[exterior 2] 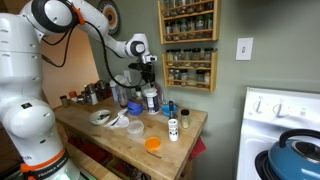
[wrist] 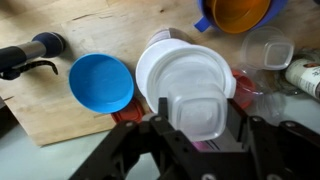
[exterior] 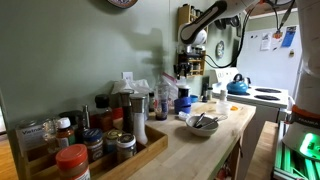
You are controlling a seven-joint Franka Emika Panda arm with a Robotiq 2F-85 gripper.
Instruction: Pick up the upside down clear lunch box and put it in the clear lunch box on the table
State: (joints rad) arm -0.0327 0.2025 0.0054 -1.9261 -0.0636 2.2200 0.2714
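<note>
With the fingers (wrist: 161, 122) clenched on the upturned box (wrist: 200, 108), apparently lifted over the white tub (wrist: 165, 65) near the tabletop's (wrist: 90, 25) wall-side edge, the carry is under way, and the next move calls for shifting over the open box (wrist: 268, 50) and lowering squarely.

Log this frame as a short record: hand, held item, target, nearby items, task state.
hand: hand raised above the wooden counter, fingers either side of a box
held item: clear lunch box, apparently gripped
target: second clear lunch box, on the counter, apart from the hand
nearby: white tub, blue bowl
task state: box not yet placed
</note>
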